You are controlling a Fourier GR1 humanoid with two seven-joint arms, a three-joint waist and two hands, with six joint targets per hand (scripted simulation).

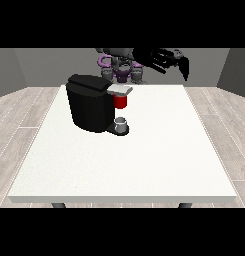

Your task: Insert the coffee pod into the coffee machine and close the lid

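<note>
1. A black coffee machine stands on the white table, toward the table's far left part, at about 10 o'clock from the table's middle.
2. Its lid is the pale grey flap at the side of the body.
3. The lid juts from the machine toward 3 o'clock, and a red piece, possibly the coffee pod, sits directly under it, touching it.
4. A small grey cup stands on the machine's base plate, straight below the red piece at 6 o'clock from it, with a gap between them.
5. The hand at the view's right is raised above the table's far edge, at about 1 o'clock from the machine and well apart from it. Its fingers are spread and relaxed; it grasps nothing.
6. The other hand, which would show at the view's left, cannot be made out anywhere.
7. The robot's torso sits behind the machine at 12 o'clock.
</note>
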